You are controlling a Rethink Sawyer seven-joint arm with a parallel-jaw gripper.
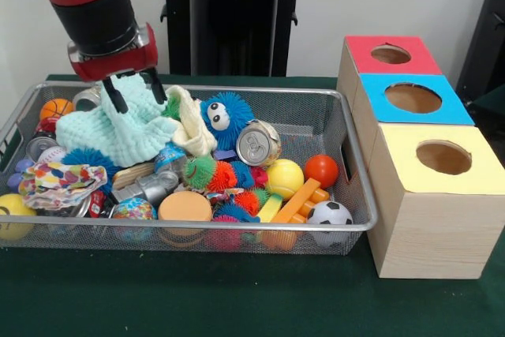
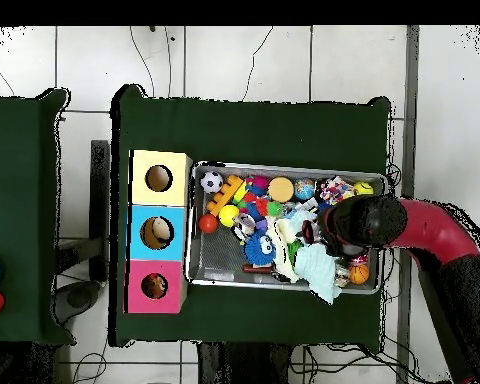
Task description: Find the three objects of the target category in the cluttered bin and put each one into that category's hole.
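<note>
My gripper (image 1: 136,96) hangs over the back left of the wire bin (image 1: 237,228), shut on the top of a mint green knitted cloth (image 1: 110,132). The cloth rises to a peak between the fingers (image 1: 115,97) while its lower folds still lie on the pile. Three boxes stand beside the bin, each with a hole: red (image 1: 390,54), blue (image 1: 413,98) and yellow (image 1: 443,157). In the overhead view the arm (image 2: 384,222) covers the gripper, and the cloth (image 2: 314,266) shows beside it in the bin (image 2: 196,225).
The bin holds a blue spiky toy with eyes (image 1: 226,118), a drink can (image 1: 258,143), a red ball (image 1: 321,170), a yellow ball (image 1: 285,177), a small football (image 1: 329,215), a patterned cloth (image 1: 59,181), a cream cloth (image 1: 189,125) and more clutter.
</note>
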